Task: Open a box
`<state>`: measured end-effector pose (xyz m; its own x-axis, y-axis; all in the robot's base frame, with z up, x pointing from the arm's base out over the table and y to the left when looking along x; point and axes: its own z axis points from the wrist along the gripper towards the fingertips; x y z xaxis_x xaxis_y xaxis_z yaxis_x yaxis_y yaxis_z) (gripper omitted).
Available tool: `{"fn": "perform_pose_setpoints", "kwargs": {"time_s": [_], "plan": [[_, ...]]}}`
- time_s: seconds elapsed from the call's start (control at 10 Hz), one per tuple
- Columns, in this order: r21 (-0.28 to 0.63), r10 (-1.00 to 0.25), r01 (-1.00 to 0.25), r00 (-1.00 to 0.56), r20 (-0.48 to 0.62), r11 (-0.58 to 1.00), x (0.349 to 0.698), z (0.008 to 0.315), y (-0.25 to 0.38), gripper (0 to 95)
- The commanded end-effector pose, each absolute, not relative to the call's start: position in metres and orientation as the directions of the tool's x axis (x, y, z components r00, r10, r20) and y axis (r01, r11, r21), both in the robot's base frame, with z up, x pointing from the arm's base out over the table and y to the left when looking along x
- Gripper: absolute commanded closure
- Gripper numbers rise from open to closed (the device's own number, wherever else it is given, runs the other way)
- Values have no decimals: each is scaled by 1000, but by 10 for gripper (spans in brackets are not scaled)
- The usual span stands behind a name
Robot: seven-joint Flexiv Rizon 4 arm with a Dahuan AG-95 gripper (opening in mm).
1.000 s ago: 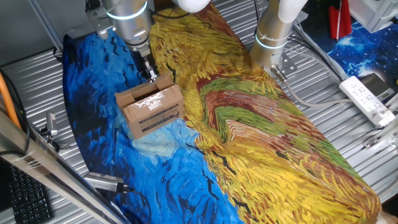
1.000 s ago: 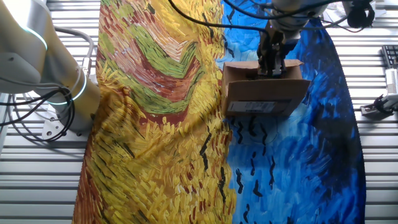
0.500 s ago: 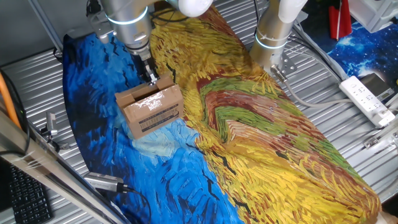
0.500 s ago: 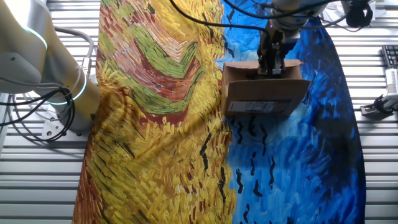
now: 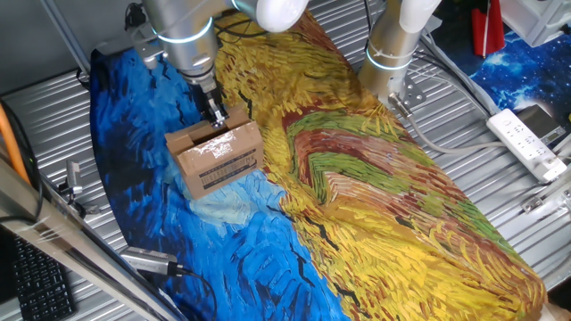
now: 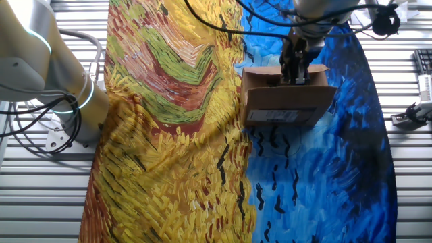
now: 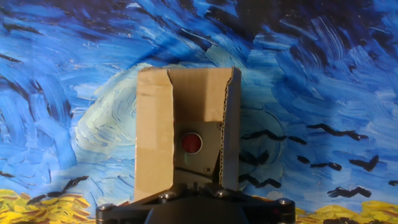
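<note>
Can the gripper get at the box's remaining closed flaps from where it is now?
Probably yes. The gripper sits right at the back top edge of the box, with nothing else near it on the cloth. In the hand view one flap stands beside the opening; the fingers themselves can't be seen.

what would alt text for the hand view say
Seen from above, a brown cardboard box with flaps partly lifted sits on a swirling blue painted cloth. A red round spot shows inside, and the dark base of the claw fills the bottom edge.
</note>
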<state>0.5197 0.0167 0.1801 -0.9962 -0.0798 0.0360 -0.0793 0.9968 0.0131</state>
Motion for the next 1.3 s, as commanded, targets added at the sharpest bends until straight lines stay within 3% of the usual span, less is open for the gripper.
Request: {"fn": "perform_pose_setpoints", "kwargs": {"time_s": [0.1,1.1,1.2,1.3], "plan": [[11,-81,-80,-996,28,997,517,174,14,950],[10,-91,-91,-996,12,996,518,164,17,950],[14,-104,-104,-995,4,995,518,164,17,570],[15,-108,-108,-994,1,994,518,164,17,570]]}}
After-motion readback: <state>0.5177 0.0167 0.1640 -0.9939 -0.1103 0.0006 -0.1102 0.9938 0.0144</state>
